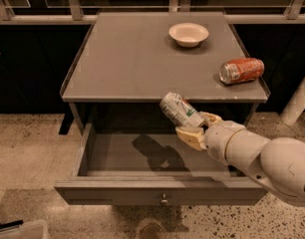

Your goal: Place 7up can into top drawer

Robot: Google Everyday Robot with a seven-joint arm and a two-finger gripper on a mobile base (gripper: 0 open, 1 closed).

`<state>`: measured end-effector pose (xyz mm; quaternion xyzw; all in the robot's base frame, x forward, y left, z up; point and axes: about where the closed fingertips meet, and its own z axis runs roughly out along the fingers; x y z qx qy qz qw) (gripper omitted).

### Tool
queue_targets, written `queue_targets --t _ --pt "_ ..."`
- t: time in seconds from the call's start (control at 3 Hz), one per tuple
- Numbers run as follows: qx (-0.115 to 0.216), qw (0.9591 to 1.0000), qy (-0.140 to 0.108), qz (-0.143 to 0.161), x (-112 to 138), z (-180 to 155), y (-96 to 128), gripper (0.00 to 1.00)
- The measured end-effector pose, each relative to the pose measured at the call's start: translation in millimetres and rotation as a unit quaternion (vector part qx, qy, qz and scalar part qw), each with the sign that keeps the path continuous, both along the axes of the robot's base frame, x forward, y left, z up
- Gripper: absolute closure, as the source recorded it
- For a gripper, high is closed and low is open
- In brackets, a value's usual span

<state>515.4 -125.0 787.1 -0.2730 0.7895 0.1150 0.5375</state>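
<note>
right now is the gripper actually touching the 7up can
Touching. The camera view shows the gripper, over the open top drawer's right side, with its tan fingers closed on the tilted 7up can's lower end.

No text legible on 7up can (179, 109), held by gripper (196, 125) above top drawer (112, 194).

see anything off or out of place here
The orange can lies on its side near the right edge of the table. The 7up can looks crinkled and sits tilted in the gripper, above the open drawer. The bowl stands upright; nothing spilled.
</note>
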Motion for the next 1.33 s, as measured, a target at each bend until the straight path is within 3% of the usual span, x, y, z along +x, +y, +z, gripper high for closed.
queue_targets --t 0.33,1.33 --pt "0.004 0.9999 0.009 -0.008 0.7 -7.5 -0.8 1.00" --pt "0.045 0.9916 0.106 -0.059 5.5 -96.6 -23.2 1.00"
